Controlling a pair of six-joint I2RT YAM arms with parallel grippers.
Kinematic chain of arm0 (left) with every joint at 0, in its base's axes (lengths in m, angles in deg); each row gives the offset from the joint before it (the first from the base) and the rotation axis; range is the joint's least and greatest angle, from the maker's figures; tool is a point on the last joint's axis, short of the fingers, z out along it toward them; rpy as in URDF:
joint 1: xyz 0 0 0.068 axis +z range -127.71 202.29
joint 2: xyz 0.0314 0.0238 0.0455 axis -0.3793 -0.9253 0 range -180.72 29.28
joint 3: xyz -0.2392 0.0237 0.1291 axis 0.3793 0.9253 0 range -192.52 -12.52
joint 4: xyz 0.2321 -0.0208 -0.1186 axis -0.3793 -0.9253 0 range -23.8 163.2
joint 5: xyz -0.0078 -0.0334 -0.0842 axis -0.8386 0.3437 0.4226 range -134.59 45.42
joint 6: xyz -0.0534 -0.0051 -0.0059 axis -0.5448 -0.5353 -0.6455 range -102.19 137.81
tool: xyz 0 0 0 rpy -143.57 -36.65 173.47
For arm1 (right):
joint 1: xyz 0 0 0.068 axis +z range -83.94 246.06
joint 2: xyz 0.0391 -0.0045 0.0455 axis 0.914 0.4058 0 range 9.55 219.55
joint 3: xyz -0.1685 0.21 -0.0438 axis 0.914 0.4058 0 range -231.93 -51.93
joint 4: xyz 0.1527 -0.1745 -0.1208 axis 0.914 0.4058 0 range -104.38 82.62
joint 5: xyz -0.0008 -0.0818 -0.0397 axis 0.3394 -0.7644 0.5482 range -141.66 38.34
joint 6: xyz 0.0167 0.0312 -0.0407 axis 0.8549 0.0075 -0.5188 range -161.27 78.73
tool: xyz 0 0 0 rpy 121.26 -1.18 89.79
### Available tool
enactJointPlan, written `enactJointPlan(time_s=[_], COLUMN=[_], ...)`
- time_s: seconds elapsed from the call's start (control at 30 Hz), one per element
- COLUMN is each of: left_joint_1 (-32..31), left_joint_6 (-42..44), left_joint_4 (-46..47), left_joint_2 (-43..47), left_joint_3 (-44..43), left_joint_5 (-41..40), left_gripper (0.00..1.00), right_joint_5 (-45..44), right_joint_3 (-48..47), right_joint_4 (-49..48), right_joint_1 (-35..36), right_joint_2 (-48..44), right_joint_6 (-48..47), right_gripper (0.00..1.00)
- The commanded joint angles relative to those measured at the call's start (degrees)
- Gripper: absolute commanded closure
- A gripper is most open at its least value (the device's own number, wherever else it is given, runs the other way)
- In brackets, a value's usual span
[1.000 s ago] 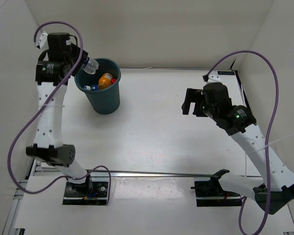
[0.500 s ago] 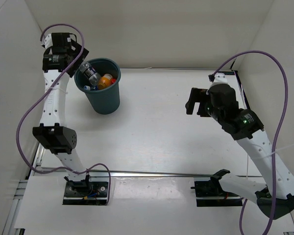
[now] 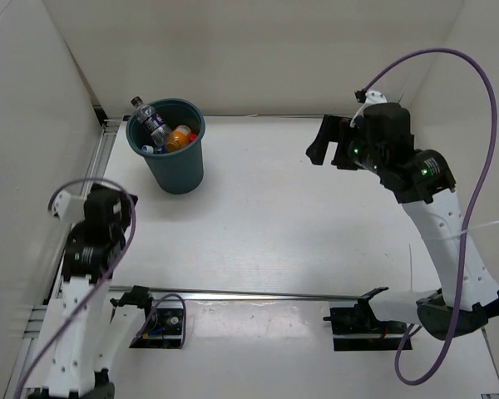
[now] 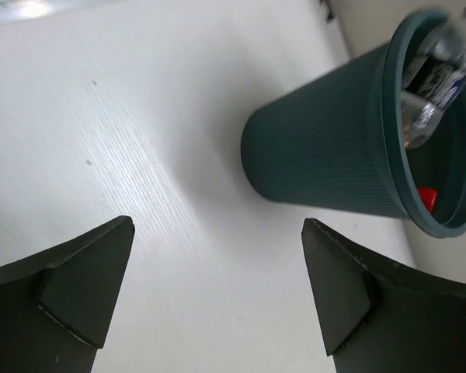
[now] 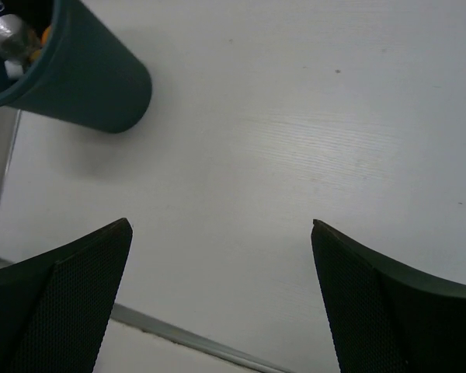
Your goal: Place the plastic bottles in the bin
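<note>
The dark teal bin (image 3: 180,171) stands at the far left of the table. Inside it lie several plastic bottles: a clear one with a dark label (image 3: 153,122) leaning on the far-left rim with its cap sticking out, an orange-filled one (image 3: 180,136), a red cap (image 3: 194,137) and blue bits (image 3: 160,150). My left gripper (image 4: 217,224) is open and empty, held above the table, well short of the bin (image 4: 326,155). My right gripper (image 3: 319,146) hangs open and empty at the far right, facing the bin (image 5: 85,78).
White walls close in the table on the left, the back and the right. A metal rail (image 3: 266,294) runs across the near edge in front of the arm bases. A purple cable (image 3: 474,125) loops above the right arm.
My left gripper opened over the bin and the clear bottle dropped in; the left arm then pulled back to the near left. The right arm lifted and swung toward the far side.
</note>
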Motion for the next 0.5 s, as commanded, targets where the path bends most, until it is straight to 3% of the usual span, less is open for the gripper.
enactJointPlan(time_s=[0.0, 0.17, 0.47], left_joint_1=[-1.22, -1.22, -2.37], left_joint_6=[-3.47, 11.12, -4.84], left_joint_4=[1.98, 3.21, 1.98], left_joint_2=[9.85, 16.91, 19.03], left_joint_3=[5.96, 11.49, 22.57], left_joint_5=[-12.06, -22.62, -44.85], left_gripper=[0.0, 0.0, 0.0], right_joint_5=[8.54, 8.55, 1.69], right_joint_3=[-3.63, 1.72, 4.28], right_joint_4=[6.02, 7.35, 10.69], right_joint_1=[-0.54, -0.54, -1.07], right_joint_2=[2.73, 0.63, 0.1], right_joint_6=[-0.68, -1.55, 0.02], right_gripper=[0.0, 0.0, 0.0])
